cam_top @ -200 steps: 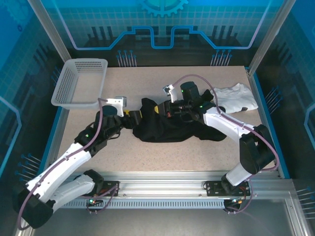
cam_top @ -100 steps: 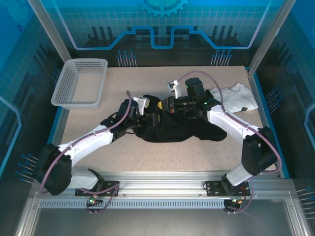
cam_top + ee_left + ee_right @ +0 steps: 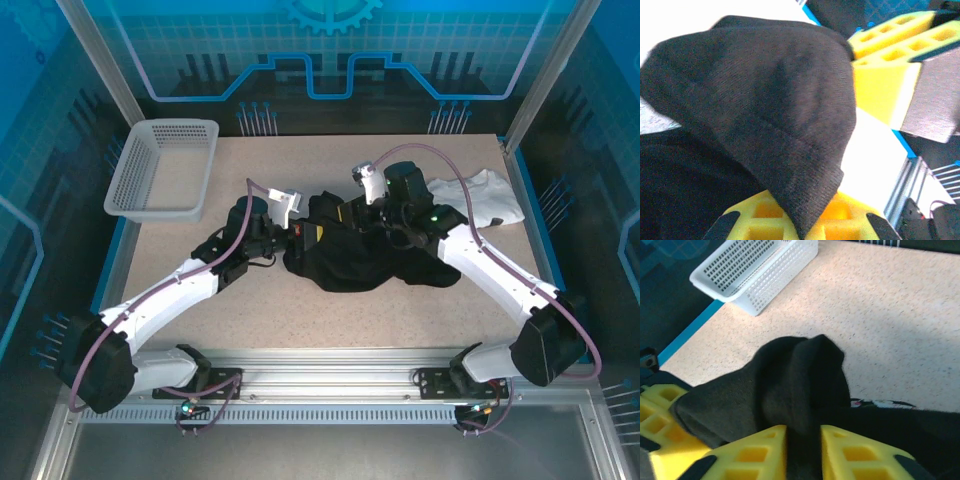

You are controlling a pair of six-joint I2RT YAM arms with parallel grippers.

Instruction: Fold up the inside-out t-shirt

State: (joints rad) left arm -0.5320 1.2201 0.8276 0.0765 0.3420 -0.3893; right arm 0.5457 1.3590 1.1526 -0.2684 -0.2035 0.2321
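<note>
Table (image 3: 250, 300): we see a speckled top, with both arms reaching in from the near edge.
Inside-out t-shirt (image 3: 365, 262): a crumpled black heap at the table's middle, its far-left edge raised between the two arms.
Basket (image 3: 160, 170): white mesh in the far-left corner, well apart.
White garment (image 3: 480, 197): far right, just beside the shirt; we leave it alone.
Left gripper (image 3: 300, 236): clenched on a hemmed black fold.
Right gripper (image 3: 802, 440): opening, with black cloth loose between its yellow fingers, close to the left.
Step, as we judge it: once both hold the cloth, draw the two grips apart, evenly and low, stretching the edge flat before any fold.
</note>
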